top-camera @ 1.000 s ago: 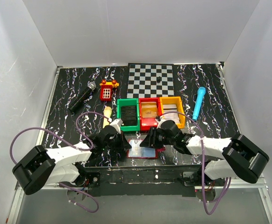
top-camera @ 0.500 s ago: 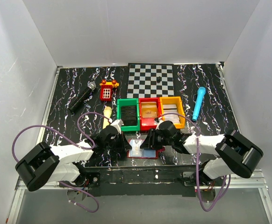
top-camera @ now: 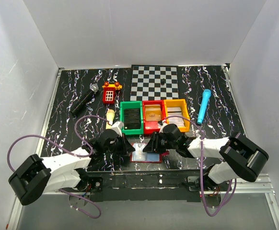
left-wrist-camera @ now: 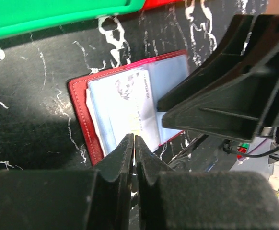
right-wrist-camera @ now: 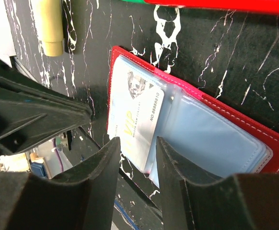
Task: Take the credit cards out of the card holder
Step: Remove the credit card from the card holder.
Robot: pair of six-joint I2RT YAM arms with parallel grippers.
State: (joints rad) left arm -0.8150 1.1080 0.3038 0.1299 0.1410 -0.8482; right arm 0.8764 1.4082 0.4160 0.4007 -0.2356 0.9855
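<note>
The card holder (left-wrist-camera: 78,115) lay near the desk (left-wrist-camera: 29,96) edge and risked sliding off under a tug, the left pincer (left-wrist-camera: 133,139) clenched, perhaps on nothing, the right pincer (right-wrist-camera: 135,143) released.

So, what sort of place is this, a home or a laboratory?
Most likely a robot test cell: white panels wall in a black marbled table, a left arm and a right arm are mounted at its near edge, and unrelated props, a microphone and a chessboard mat, lie on it.
</note>
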